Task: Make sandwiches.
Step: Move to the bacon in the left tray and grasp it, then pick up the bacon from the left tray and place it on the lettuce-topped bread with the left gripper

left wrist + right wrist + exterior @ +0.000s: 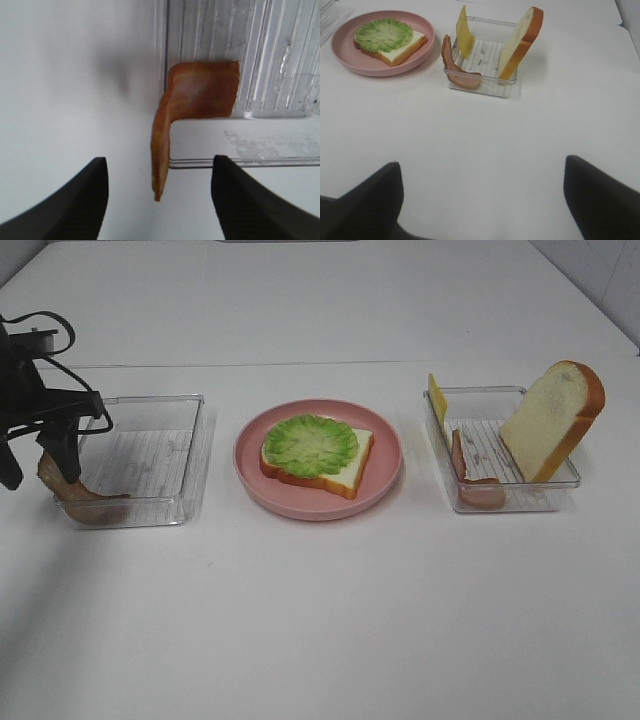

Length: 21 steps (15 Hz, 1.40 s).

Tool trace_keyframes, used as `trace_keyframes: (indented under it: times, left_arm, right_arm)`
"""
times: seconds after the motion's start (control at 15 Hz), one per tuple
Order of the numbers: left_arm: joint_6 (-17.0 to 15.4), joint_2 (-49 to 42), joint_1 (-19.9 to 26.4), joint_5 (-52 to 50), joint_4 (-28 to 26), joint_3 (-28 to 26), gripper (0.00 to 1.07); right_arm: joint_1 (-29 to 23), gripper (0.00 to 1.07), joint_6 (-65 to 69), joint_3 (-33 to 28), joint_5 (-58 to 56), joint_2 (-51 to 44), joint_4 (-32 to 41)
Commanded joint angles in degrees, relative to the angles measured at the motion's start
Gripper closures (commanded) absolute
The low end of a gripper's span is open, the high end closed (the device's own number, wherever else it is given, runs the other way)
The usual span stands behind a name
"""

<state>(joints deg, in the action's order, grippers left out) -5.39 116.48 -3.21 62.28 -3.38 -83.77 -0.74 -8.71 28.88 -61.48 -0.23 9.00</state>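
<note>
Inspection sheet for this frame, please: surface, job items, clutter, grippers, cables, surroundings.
Surface: white table, no spills seen.
Job's things: bread slice topped with lettuce on pink plate; bacon strip draped over left tray wall; cheese slice, second bacon strip and second bread slice propped in right tray.
Clutter: nothing seen.
Grippers: left gripper open, fingers either side of the draped strip; right gripper open, empty.
Cables: black cables looped on left arm.
Surroundings: nothing seen.
</note>
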Motion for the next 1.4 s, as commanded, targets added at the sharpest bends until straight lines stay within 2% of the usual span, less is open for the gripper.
trace_keyframes:
  times: [0.07,0.2,0.4,0.47,0.93,1.2,1.4]
  left_arm:
    - [0.0,0.0,-0.34,-1.03,-0.8,0.34,0.63]
    - [-0.17,0.0,-0.34,-1.15,-0.8,0.34,0.72]
    - [-0.11,0.0,-0.34,-0.97,-0.8,0.34,1.0]
    - [0.23,0.0,-0.34,-0.86,-0.8,0.34,1.07]
    - [0.74,-1.43,-0.34,-0.74,-0.57,-1.09,1.07]
    - [1.83,-1.43,-0.34,2.81,-2.23,-8.19,1.07]
    - [5.39,-1.43,-0.34,4.01,-7.56,-13.12,1.07]
  right_arm:
    - [0.34,0.31,-0.34,0.0,0.46,-1.15,0.0]
    - [0.34,0.31,-0.34,0.0,0.46,-1.15,0.0]
    - [0.34,0.31,-0.34,0.0,0.46,-1.15,0.0]
    - [0.34,0.31,-0.34,0.0,0.46,-1.15,0.0]
    - [0.34,0.31,-0.34,0.0,0.46,-1.15,0.0]
    - [0.34,0.31,-0.34,0.0,0.46,-1.15,0.0]
    - [0.34,0.31,-0.34,0.0,0.46,-1.15,0.0]
